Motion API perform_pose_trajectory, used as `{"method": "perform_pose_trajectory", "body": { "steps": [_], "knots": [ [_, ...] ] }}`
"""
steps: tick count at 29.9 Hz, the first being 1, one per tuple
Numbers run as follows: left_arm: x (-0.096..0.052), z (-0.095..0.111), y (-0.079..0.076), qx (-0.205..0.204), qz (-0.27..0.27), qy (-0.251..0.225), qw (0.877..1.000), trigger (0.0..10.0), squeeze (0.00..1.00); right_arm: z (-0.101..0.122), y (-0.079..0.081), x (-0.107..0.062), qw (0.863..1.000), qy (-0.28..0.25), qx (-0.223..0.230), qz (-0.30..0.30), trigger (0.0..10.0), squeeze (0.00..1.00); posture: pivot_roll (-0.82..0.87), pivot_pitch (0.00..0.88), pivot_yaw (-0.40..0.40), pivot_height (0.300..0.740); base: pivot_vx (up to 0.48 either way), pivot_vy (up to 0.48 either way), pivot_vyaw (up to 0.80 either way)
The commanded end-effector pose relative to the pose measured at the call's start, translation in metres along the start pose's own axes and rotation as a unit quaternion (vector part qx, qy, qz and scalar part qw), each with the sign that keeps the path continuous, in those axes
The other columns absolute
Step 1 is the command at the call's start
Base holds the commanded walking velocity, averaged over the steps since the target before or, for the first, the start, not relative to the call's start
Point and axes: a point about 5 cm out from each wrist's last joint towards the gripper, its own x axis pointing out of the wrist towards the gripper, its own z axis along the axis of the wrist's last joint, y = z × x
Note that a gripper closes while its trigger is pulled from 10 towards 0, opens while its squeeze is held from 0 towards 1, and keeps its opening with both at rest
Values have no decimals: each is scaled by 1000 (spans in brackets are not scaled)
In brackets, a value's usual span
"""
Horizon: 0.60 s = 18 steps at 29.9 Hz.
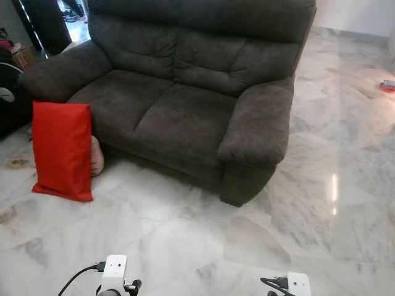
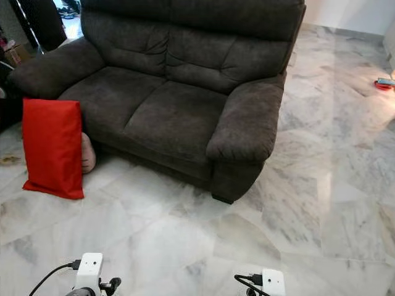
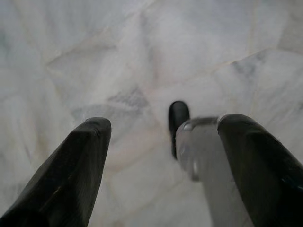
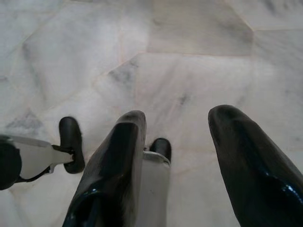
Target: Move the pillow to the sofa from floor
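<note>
Left tool (image 3: pixel 161 142) blurred; pillow (image 1: pixel 62 150) perhaps hiding something.

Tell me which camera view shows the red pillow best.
The left eye view: the red pillow stands upright on the marble floor, whole, against the sofa. The right eye view has it too, nearer the frame edge. Both wrist views look at floor past open fingers.

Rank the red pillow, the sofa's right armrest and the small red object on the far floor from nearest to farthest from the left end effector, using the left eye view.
1. Red pillow, upright on the floor, left.
2. Sofa's right armrest, centre-right.
3. Small red object, far right floor.

Left end effector hangs well above marble.
</note>
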Motion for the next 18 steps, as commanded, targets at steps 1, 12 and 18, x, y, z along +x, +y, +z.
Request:
{"method": "perform_pose_trajectory", "body": {
  "steps": [1, 12, 18],
  "knots": [
    [-1, -2, 4, -3, 7, 6, 1000, 10000, 0, -2, 2, 0, 1000, 5, 7, 2, 10000, 0, 86, 56, -26, 740, 0, 480, -613],
    [0, -2, 3, -4, 7, 6, 1000, 10000, 0, -1, 2, 0, 1000, -4, 8, -1, 10000, 0, 87, 60, -28, 740, 0, 480, -56],
    [0, -2, 3, -4, 7, 6, 1000, 10000, 0, -1, 2, 0, 1000, -4, 12, 0, 10000, 0, 85, 61, -28, 740, 0, 480, 0]
  ]
}}
